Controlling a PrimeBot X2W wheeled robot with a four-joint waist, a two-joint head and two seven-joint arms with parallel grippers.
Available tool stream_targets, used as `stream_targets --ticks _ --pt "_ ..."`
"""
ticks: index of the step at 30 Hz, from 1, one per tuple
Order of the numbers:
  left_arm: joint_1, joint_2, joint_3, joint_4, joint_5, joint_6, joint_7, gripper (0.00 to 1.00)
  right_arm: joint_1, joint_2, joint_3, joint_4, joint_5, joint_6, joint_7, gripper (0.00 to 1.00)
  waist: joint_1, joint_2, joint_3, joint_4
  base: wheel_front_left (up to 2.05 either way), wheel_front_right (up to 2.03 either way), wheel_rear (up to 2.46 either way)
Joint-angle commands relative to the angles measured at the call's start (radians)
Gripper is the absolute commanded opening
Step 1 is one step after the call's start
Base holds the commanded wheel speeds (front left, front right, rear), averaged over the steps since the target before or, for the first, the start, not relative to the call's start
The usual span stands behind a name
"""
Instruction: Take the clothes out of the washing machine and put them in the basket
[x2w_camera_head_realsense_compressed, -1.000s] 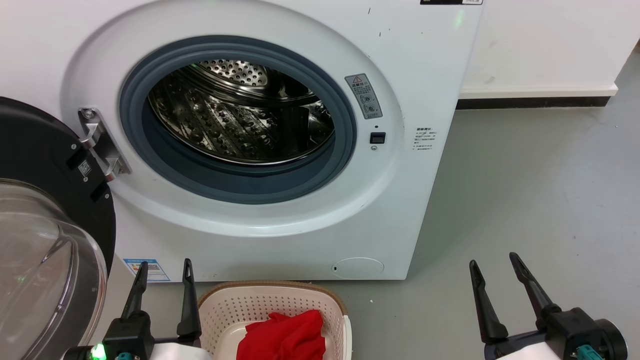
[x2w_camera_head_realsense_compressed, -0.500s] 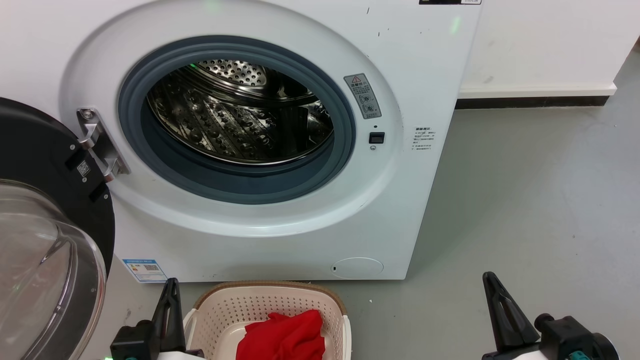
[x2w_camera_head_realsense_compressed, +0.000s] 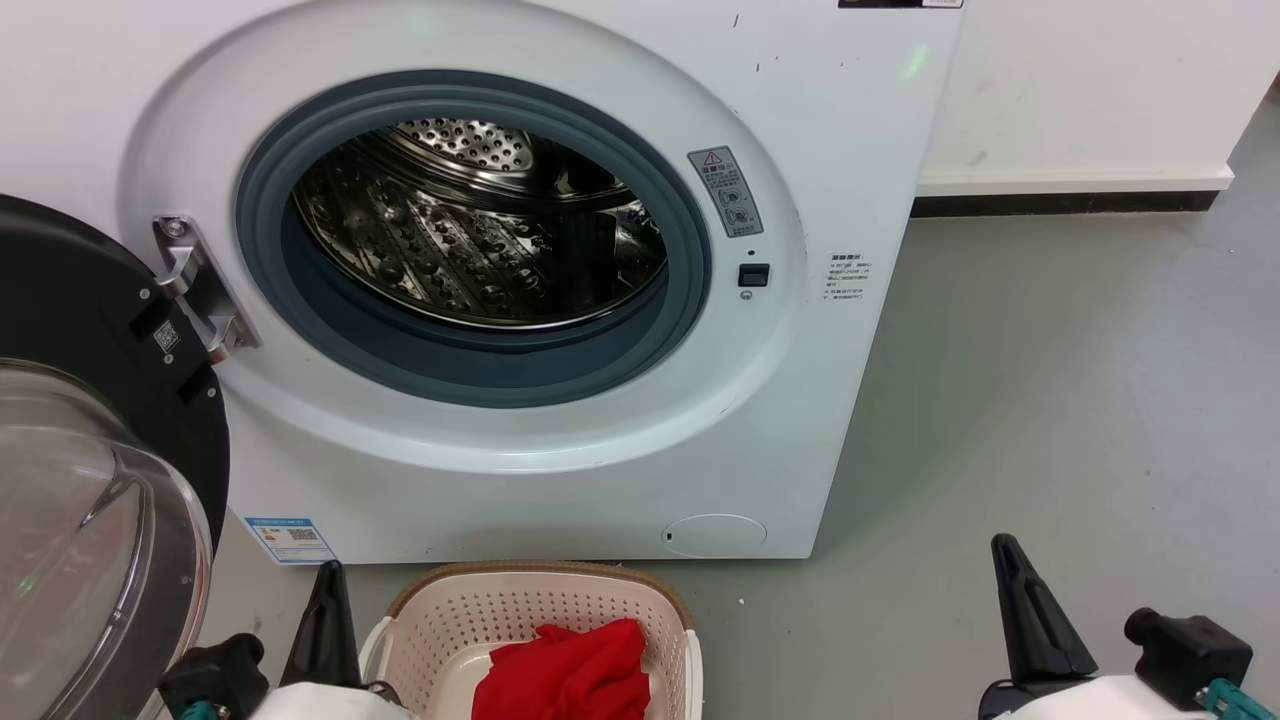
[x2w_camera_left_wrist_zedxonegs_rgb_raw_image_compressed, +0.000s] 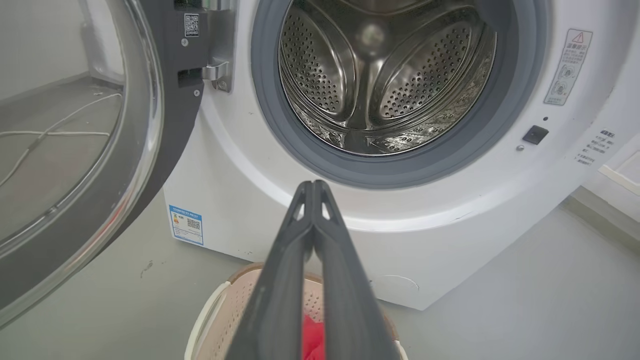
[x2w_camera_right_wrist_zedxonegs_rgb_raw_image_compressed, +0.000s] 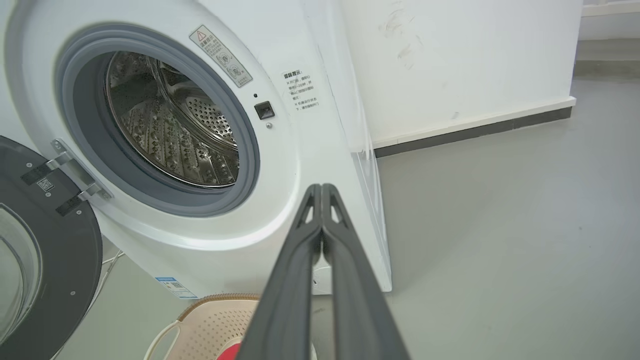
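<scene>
- The clothes are a soft, bright red heap with rumpled folds. They lie inside the basket, which stands on the floor just in front of the washing machine's base.
- The heap lies as it did a second ago, and the basket is at the same place before the machine.
- The basket is a low, rounded cream plastic tub with perforated walls, a brown woven-look rim and a white side handle.
- The left tool is below the machine's open porthole, over the basket's left side, with its two long dark fingers pressed together and holding nothing.
- The right tool is past the machine's right front corner, over the grey floor, with its fingers likewise together and nothing between them.
- A second ago both tools had their fingers spread. They have since closed, and both tips now sit lower in the head view.
- The machine is a white, smooth-fronted box. A thick grey rubber seal rings the shiny steel drum, which is dotted with holes and ribbed.
- Its round door hangs open on a metal hinge at the machine's left, with a dark rim around a bulging clear glass bowl.
</scene>
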Motion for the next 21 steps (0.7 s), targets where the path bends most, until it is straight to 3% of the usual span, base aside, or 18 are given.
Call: stream_targets --ticks 1,21 --pt "-0.035 0.001 0.007 -0.009 -0.055 -0.007 0.01 0.0 -0.032 -0.009 -0.005 -0.006 0.06 0.0 0.007 0.0 0.0 0.0 0.0 0.0 0.0 0.0 0.0" --pt "-0.081 0.002 0.022 0.023 -0.389 -0.038 0.087 0.0 -0.085 -0.022 -0.026 0.029 0.41 0.0 0.073 0.0 0.0 0.0 0.002 0.002 0.0 0.0 0.0"
